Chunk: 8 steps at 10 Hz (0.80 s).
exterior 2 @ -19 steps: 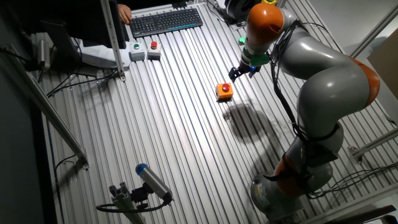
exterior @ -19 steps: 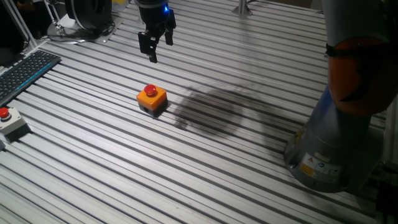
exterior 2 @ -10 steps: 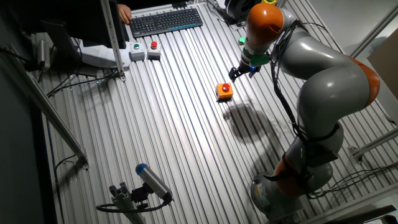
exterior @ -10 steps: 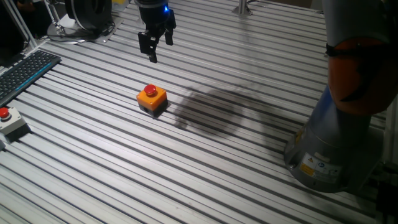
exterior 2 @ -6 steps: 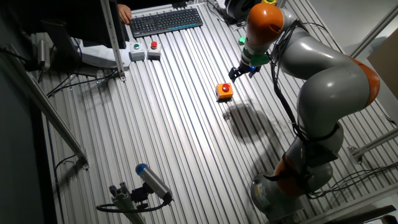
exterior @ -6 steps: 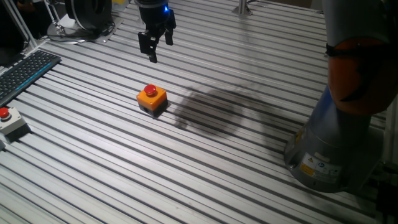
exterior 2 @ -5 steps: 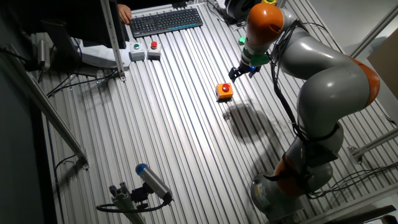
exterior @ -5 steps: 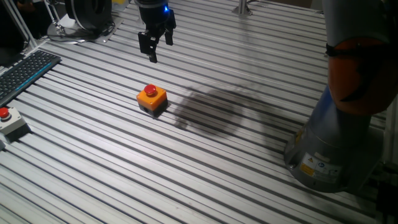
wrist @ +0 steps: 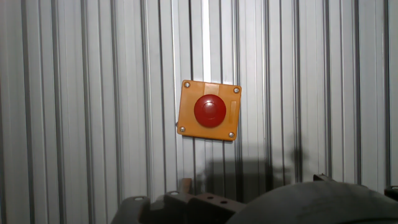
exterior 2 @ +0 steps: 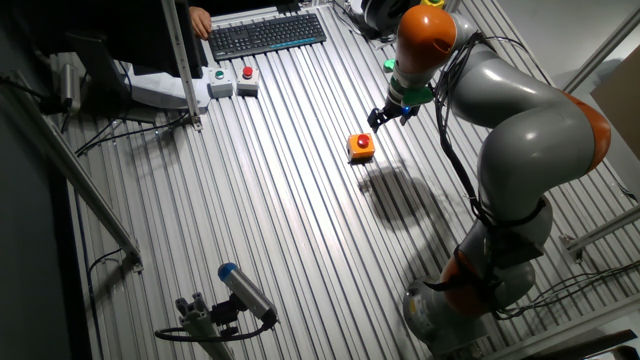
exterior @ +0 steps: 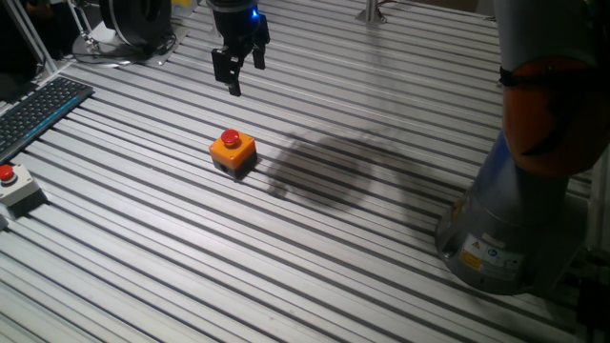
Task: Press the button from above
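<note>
Nothing is seen to have moved since the earlier frames: the gripper (exterior: pixel 236 69) is held at the same height above the ribbed table (exterior: pixel 315 248), and the button (exterior: pixel 233 150) is left untouched.

At the far left of one fixed view, a black keyboard (exterior: pixel 33 110) and a second red button on a grey-white box (exterior: pixel 15 187) are shown near the table's edge; these are not part of the task. Toward the middle, the button is found standing on the table, roughly at 6 o'clock from the gripper and well apart from it. In the hand view the button (wrist: pixel 209 110) is framed just above centre, its red cap ringed by an orange box with a screw at each corner.

Two dark fingers are seen hanging below the wrist, and the claw is spread fully open.

The box is judged to be small, light and rigid, so an off-centre push could tip or slide it on the smooth metal ribs. No grasp is called for; contact is best made squarely on the red cap's crown, straight down.

At the right, the arm's grey base (exterior: pixel 515 229) carries a small warning label, too small to be read. No other writing is made out.
</note>
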Each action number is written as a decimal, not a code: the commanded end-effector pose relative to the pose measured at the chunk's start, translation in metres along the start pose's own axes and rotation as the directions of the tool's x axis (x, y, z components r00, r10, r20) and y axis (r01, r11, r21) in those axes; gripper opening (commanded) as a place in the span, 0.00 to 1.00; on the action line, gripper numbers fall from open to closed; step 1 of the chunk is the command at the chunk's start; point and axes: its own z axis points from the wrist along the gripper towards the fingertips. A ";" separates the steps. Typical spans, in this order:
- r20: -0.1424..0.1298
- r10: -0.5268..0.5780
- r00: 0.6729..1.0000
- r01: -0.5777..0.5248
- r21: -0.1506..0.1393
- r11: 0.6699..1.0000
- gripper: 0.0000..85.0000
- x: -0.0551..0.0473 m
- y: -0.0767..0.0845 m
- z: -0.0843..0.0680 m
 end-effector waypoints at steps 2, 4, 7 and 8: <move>-0.159 -0.116 0.980 0.111 -0.039 0.993 0.40 0.000 0.001 -0.001; -0.161 -0.116 0.980 0.111 -0.038 0.993 0.40 0.000 0.001 -0.002; -0.161 -0.116 0.980 0.111 -0.038 0.993 0.40 0.000 0.000 -0.002; -0.159 -0.116 0.980 0.111 -0.038 0.993 0.40 0.000 0.000 -0.002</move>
